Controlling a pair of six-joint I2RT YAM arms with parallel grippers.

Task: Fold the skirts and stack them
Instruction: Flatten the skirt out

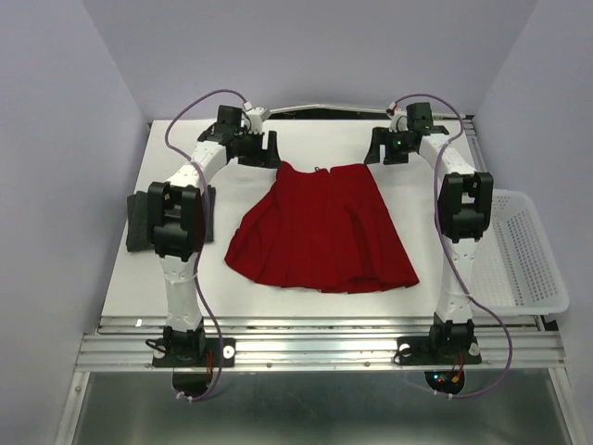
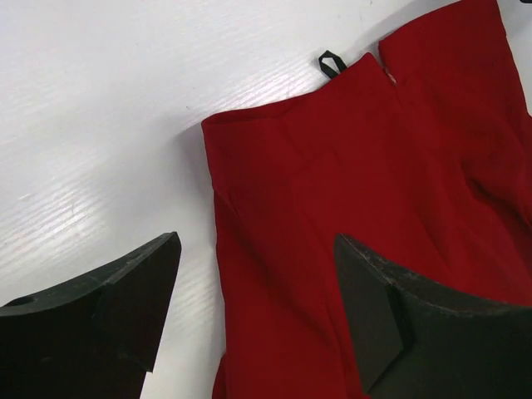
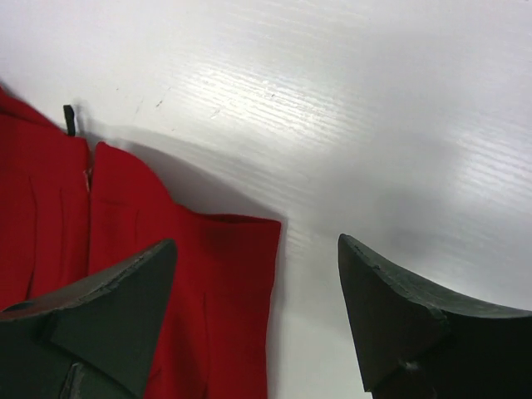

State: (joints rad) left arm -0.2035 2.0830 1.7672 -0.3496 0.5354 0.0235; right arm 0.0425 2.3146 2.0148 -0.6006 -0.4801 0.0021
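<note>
Mid-bench: bright red, pleated, flared cloth skirt [image 1: 320, 227], spread flat on white bench [image 1: 185, 278]. Waistband twd far edge, hem fanned wide twd near edge, pleats running waist to hem. Not yet folded. At the waistband, a small black hanging loop [image 2: 330, 62] beside a short slit in the band; also seen from rt wrist cam [image 3: 69, 119].

At far-left corner of waistband: lt tool [image 1: 256, 148]. Stands wide, grips nothing. Lt wrist view, same tool [image 2: 256, 241]: one black finger [image 2: 125, 307] over bare bench, the other over red cloth, waistband corner lying in the gap betw. them. Above cloth, not touching it.

At far-right corner of waistband: rt tool [image 1: 385, 148], mirrored pose. Also wide, holds nothing. Rt wrist view [image 3: 258, 243]: one finger over red cloth, the other over bare bench, rt corner of waistband betw. them. Contact w/ cloth: can't tell.

At left edge of bench: dark charcoal cloth skirt [image 1: 139, 222], flat and compact, partly hidden behind lt arm's elbow, well apart from the red one. Too small to make out any dots.

At rt edge of bench, beside rt arm: white plastic mesh basket [image 1: 523, 250].
</note>
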